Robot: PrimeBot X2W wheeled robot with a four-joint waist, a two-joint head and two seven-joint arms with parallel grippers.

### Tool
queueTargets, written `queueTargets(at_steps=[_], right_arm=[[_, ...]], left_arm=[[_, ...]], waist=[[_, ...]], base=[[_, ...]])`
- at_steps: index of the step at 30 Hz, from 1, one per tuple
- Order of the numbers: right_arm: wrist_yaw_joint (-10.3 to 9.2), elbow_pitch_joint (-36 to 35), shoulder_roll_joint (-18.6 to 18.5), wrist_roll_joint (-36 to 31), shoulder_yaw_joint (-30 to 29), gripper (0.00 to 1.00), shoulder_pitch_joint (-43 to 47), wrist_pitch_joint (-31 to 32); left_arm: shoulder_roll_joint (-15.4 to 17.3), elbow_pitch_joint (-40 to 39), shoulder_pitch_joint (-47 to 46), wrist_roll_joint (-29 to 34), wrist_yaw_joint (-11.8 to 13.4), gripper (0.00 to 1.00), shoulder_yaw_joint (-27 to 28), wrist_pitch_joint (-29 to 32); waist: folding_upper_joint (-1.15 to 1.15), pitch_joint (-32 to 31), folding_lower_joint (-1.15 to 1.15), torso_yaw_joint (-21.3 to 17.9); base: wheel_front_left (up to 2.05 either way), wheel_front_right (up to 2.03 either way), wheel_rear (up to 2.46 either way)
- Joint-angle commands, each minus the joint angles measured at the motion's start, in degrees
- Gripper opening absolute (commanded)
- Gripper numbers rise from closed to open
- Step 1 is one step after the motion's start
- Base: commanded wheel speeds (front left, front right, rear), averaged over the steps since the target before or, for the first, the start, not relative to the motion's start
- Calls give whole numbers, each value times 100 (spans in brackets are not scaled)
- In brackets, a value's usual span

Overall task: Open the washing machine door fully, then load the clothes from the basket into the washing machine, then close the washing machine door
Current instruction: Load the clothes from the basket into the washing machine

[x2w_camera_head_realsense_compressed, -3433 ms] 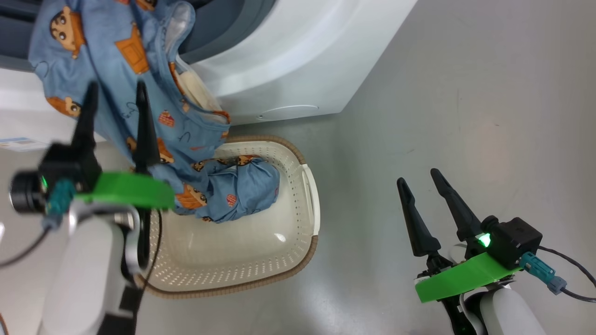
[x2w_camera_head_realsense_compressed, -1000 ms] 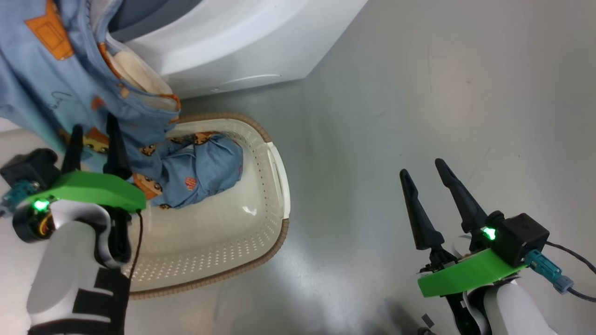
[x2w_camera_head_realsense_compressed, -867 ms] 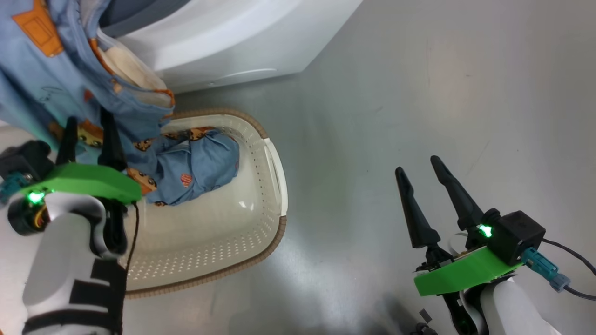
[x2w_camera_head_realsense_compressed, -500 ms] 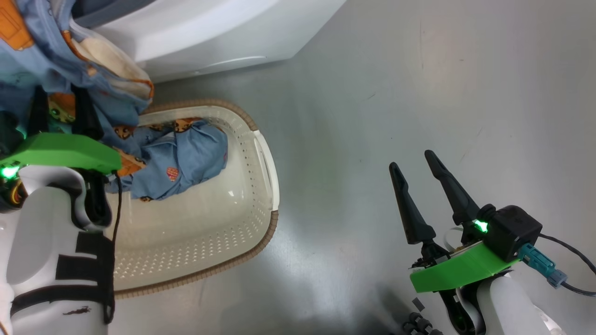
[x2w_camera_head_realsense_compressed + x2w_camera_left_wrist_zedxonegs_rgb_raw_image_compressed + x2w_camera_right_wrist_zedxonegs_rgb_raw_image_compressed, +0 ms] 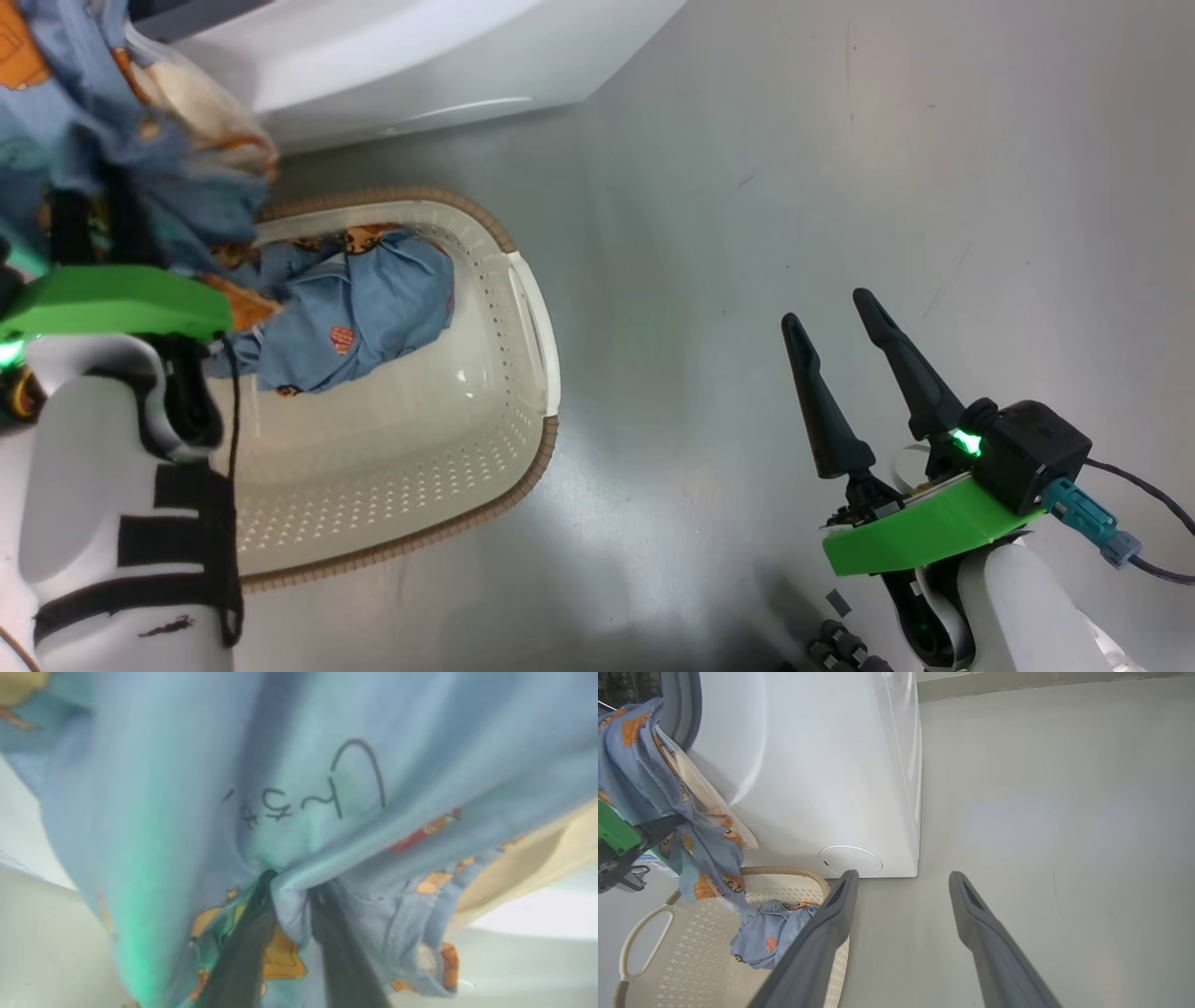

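A light blue printed garment of the clothes (image 5: 93,93) hangs from the washing machine (image 5: 401,56) mouth down toward the basket (image 5: 523,467). My left gripper (image 5: 93,201) is pushed into this hanging cloth. In the left wrist view the left gripper (image 5: 292,891) is shut on a pinched fold of the garment (image 5: 299,788). A second bundle of clothes (image 5: 364,308) lies in the basket's far end. My right gripper (image 5: 827,310) stands open over bare floor, right of the basket and holding nothing. The washing machine door is out of view.
The washing machine's white front (image 5: 808,765) has a round cover (image 5: 850,860) low down, just behind the basket (image 5: 640,924). Grey floor (image 5: 840,140) stretches to the right. In the right wrist view the right gripper (image 5: 903,876) points at the machine's lower corner.
The head camera has shifted, sliding the scene left. My left gripper has gone down into the hanging garment and closed on a fold, bunching the cloth. The right gripper keeps its pose.
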Motion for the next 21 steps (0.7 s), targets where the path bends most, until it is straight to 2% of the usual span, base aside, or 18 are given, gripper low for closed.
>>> queueTargets(at_steps=[1, 10, 15, 21], right_arm=[[10, -92, -5, 11, 101, 100, 142, -68], [10, -12, -5, 76, 157, 100, 166, -68], [10, 37, -5, 71, 151, 100, 185, -68], [10, 94, -5, 108, 190, 100, 233, -68]], left_arm=[[300, -341, -115, 57, -4, 0, 191, -21], [296, -889, 699, -540, 21, 0, -51, -21], [296, -1412, 1212, -976, 178, 0, -457, -21], [296, -2140, 1599, -995, 468, 0, -845, -21]], waist=[[0, -83, 0, 41], [0, -390, 0, 225], [0, -581, 0, 363], [0, -801, 0, 416]], base=[[0, 0, 0], [0, 0, 0], [0, 0, 0], [0, 0, 0]])
